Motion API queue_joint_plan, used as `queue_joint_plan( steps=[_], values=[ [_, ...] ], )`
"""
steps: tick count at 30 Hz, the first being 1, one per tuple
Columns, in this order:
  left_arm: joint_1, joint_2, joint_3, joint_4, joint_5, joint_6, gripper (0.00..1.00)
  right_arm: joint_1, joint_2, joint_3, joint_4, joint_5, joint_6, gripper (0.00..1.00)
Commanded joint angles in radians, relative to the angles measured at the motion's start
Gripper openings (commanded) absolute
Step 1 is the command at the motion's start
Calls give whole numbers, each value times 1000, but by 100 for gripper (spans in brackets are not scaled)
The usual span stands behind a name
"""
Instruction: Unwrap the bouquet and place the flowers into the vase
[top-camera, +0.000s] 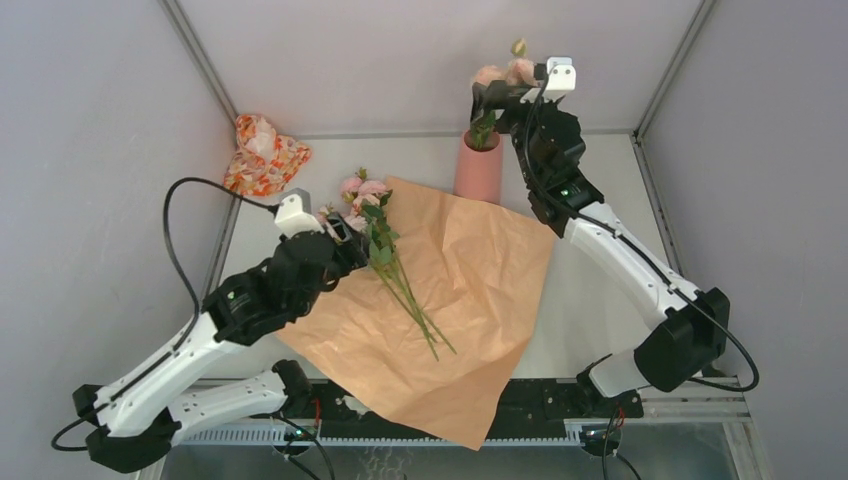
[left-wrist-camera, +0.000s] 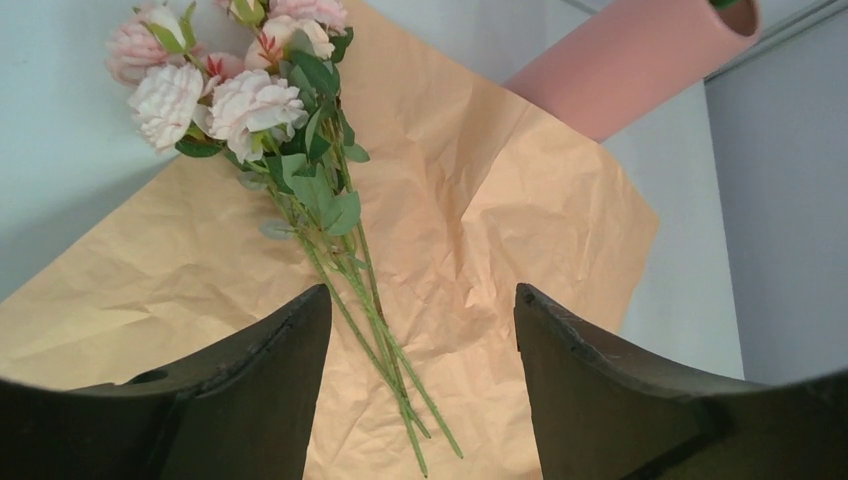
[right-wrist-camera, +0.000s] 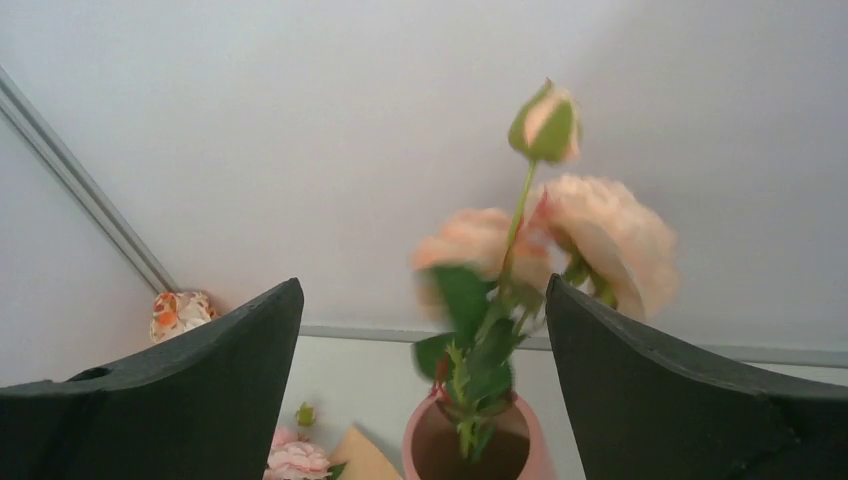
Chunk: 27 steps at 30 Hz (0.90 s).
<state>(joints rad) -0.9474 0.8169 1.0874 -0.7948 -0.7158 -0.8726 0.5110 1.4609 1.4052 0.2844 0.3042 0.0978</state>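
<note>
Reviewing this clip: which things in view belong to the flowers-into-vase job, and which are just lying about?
Part of the job:
- vase
- peach stem standing in the vase
- flowers lying on the paper
- wrapping paper, opened flat

Just lying about:
- floral-patterned bundle, far left corner

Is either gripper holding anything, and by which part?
Nothing is held: left gripper and right gripper are both open; the peach flowers stand free in the vase.
</note>
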Motion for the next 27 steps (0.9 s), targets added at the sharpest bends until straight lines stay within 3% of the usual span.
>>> queue_joint_plan(
  steps=[1,5,9,14,16,19,24,27],
  values=[
    [80,65,-8,97,174,23,73,10,-97,-7,-13,34,8,100],
    [154,134,18,92,225,15,75,25,-153,-20,-69,44,12,100],
    [224,224,38,65,268,0,64,48,-237,-56,-145,-34,28,100],
    [333,317,-43,188,500,-48,60,99,-340,-114,-183,-133,50,100],
    [369,373,-69,223,581,-105,56,152,-352,-114,-217,-97,18,100],
    [389,462,-61,198,577,-159,54,229,-361,-114,-272,26,10,99],
    [426,580,-56,178,613,-237,54,243,-355,-116,-434,-26,59,95],
    [444,639,-52,189,647,-261,51,253,-354,-147,-444,-26,72,95]
  ],
)
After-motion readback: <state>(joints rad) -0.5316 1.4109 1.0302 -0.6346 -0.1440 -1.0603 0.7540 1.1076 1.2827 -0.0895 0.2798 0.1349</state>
